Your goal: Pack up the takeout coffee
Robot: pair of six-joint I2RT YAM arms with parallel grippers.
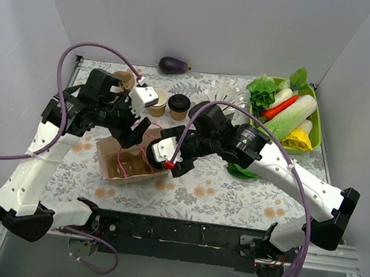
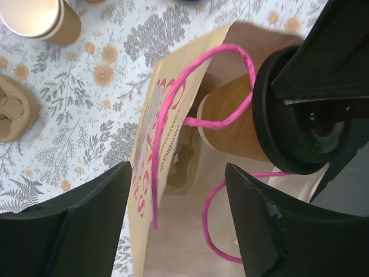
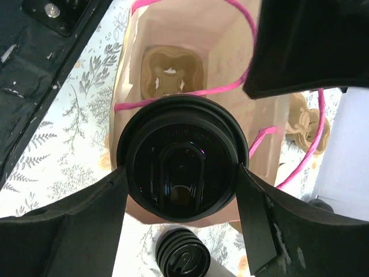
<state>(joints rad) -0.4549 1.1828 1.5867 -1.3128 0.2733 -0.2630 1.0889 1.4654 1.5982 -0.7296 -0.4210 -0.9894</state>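
Coffee (image 2: pixel 228 135): paper cup, probably light, walls crushable, lid (image 3: pixel 182 164) slick, could pop; grip body under lid rim. Right claw (image 3: pixel 183 179) clamps it over bag (image 2: pixel 184 57); left claw (image 2: pixel 177 168) open.

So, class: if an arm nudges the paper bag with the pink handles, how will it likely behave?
The paper bag probably buckles rather than resists: its thin kraft wall looks bowed. It likely slides or tips easily, holding only a pulp cup carrier. Its pink cord handles look floppy; one crosses the takeout coffee and may snag it.
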